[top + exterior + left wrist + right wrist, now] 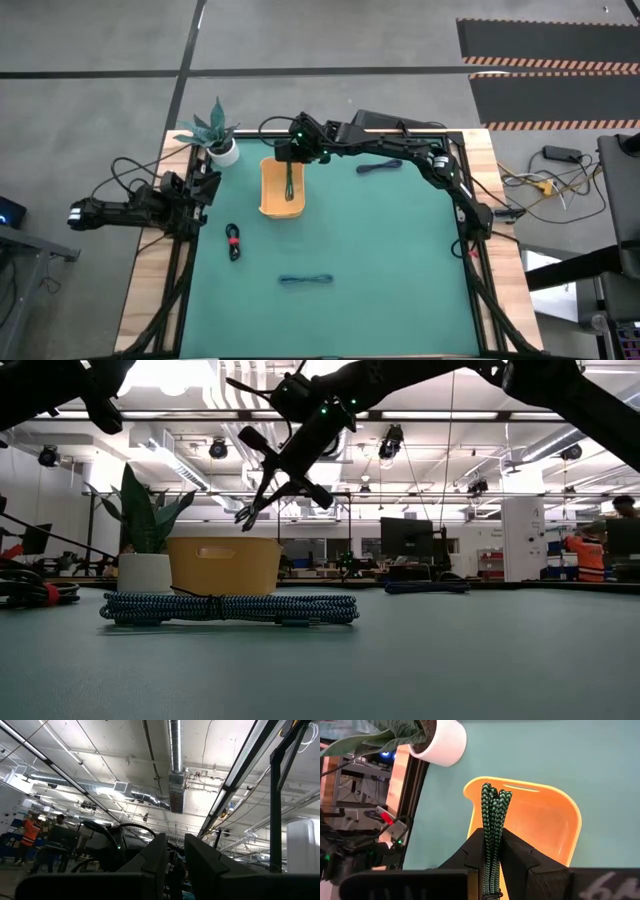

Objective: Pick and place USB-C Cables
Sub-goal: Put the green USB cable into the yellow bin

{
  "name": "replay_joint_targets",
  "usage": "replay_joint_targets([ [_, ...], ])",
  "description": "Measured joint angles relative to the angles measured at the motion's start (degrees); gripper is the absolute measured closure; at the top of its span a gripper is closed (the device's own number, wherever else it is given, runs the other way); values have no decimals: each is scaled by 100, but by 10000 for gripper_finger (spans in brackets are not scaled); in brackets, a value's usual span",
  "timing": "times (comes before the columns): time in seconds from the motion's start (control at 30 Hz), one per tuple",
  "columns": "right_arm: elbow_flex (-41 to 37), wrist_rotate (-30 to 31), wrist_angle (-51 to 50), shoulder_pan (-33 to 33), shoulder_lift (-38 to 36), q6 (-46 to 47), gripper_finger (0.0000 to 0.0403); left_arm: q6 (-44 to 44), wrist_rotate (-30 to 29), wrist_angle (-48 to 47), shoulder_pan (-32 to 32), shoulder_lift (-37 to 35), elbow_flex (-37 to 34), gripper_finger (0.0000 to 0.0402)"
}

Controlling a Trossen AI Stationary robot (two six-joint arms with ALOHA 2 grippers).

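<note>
Largest thing first: the green-topped work table [400, 260] fills the middle of the high view, and the shallow yellow-orange plastic tray [270, 200] sits toward its upper left, beside the white-potted artificial plant [218, 135]. Main risk, as I judge it: the dark green braided USB-C cable bundle [492, 820] hangs long and limp, so a release while it is off-centre could leave one end draped over the tray's rim, or let the bundle slide out onto the mat. A second risk is a finger clipping the tray wall on the way down and shoving the light tray toward the plant pot. Pose: the right arm stretches from the right edge of the table across to the upper middle of the high view, wrist tipped down, with the right gripper [291, 160] above the tray and its jaws pinched tight on the dark green bundle, which dangles straight over the tray's interior. The left gripper [172, 857] is parked at the far left edge, pointed up at the ceiling, fingers nearly together and holding nothing. Remaining cables on the mat: the teal-blue bundle [305, 280] at lower centre, the black-and-red bundle [233, 242] left of centre, the blue-purple bundle [378, 166] at upper right of the tray.
</note>
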Motion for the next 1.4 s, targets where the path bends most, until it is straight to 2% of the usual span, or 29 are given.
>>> replay_joint_targets([
  [1.4,-493,3,473,52,11,138,365,4,-2,2,0,-1,-2,347],
])
